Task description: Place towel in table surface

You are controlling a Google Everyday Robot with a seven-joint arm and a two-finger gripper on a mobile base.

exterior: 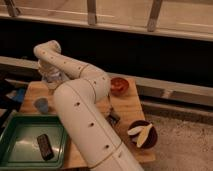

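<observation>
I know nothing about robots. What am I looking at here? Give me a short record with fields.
arm: white jointed robot arm, reaching from bottom right to the table's far left
gripper: gripper at the arm's tip, over the far left corner
towel: perhaps the pale bundle at the gripper; unclear
table: light wooden table
tray: green plastic tray, front left, holding a dark oblong object
bowls: reddish-orange bowl at the far edge; dark bowl with pale slices, right
other: small blue object beside the tray
</observation>
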